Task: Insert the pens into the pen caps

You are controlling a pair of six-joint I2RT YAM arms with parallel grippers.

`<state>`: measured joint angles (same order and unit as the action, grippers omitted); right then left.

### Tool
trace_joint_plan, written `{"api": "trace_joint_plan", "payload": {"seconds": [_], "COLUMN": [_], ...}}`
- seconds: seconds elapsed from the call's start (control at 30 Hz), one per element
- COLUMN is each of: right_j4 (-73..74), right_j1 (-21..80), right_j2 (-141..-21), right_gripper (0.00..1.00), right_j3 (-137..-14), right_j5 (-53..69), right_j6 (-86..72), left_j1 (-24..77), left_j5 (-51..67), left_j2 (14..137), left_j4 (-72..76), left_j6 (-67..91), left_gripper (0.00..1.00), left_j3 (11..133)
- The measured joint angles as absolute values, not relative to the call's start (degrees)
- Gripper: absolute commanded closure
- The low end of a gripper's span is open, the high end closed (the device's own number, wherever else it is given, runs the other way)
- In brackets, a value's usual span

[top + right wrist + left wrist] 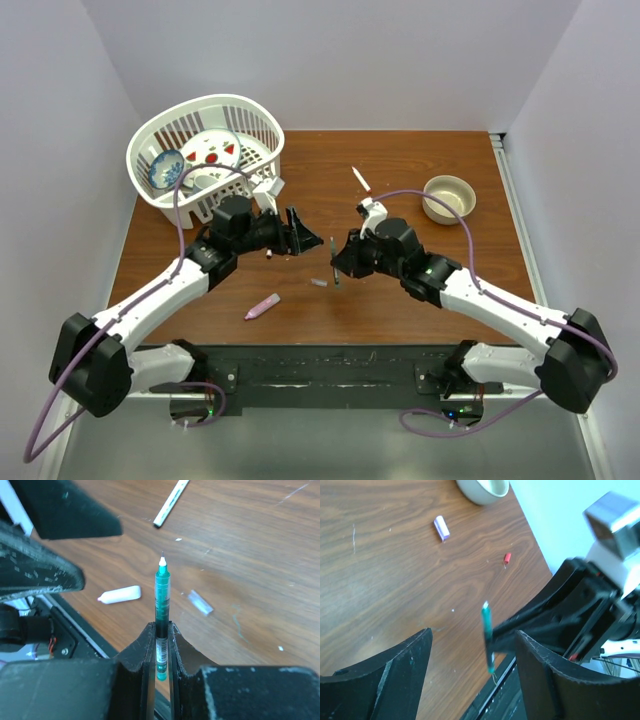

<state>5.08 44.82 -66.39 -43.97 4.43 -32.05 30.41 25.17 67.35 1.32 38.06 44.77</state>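
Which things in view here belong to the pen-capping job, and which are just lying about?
Part of the job:
- teal pen, clamped in the right end effector
- white pen
- pink marker
- grey cap
- lavender cap
- red cap
- left end effector, open

Lying about:
- white basket holding dishes
- cream bowl

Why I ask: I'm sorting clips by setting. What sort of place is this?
Probably a robot lab test booth: plain white walls, two arms bolted to a wooden table, staged dish basket.
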Motion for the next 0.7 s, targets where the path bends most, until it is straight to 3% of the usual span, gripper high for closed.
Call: {"api": "trace_joint_plan", "payload": {"seconds": [0.3,0.4,0.5,0.53,0.7], "right_j4": [2.7,2.0,2.1,2.1,2.0], "right_j1": [46.9,47.2,47.3,47.4,47.6], "right_j2": [-68.5,-69.0,-69.3,-69.5,-70.7], "right_gripper": [1.0,1.0,1.0,1.0,0.58], "right_j3": [-44.5,-45.0,-45.1,-45.2,-46.0], "right_j5": [5.6,5.5,5.5,5.5,5.8], "right_j6": [-34.1,-34.6,-34.9,-35.0,-35.4], "left_j1": [30.9,31.6,32.1,32.2,32.4], "left_j5": [25.4,25.7,26.7,27.2,29.4], "left_j2": [71.7,74.5,75.9,76.0,75.8], "left_j4": [8.5,9.8,11.0,11.5,14.1], "left_j6": [40.5,41.5,42.6,42.9,44.1], "left_gripper": [0.43,0.54,0.8,0.98,1.0], "left_j3": [43.5,43.1,43.2,43.1,42.7]}}
